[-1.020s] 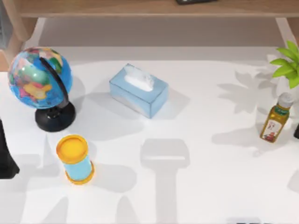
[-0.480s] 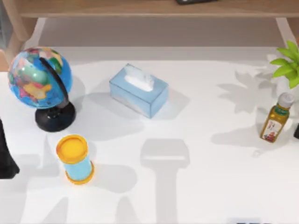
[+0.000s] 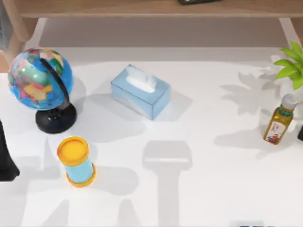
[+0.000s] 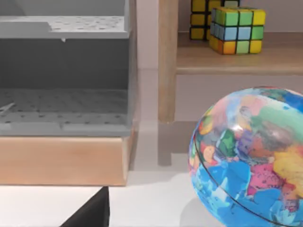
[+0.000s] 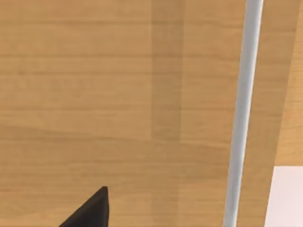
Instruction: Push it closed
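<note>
- The left arm (image 3: 6, 158) sits at the table's left edge. Whether its gripper is open or holding anything, I cannot tell.
- The drawer (image 4: 64, 101) faces the left wrist camera: a grey tray with a wooden front, standing out from the frame and open.
- Just beside it is the globe (image 3: 40, 79); the tissue box (image 3: 140, 91) and bottle (image 3: 279, 120) lie further right.
- The right wrist camera looks at a wooden panel (image 5: 118, 94) with a metal bar (image 5: 241, 113); I cannot tell that gripper's state either.
- By my judgement nothing is done: the push remains.

White table (image 3: 213, 189) with globe (image 3: 40, 78), tissue box (image 3: 140, 92), yellow-lidded canister (image 3: 75, 161), oil bottle (image 3: 279, 120)
</note>
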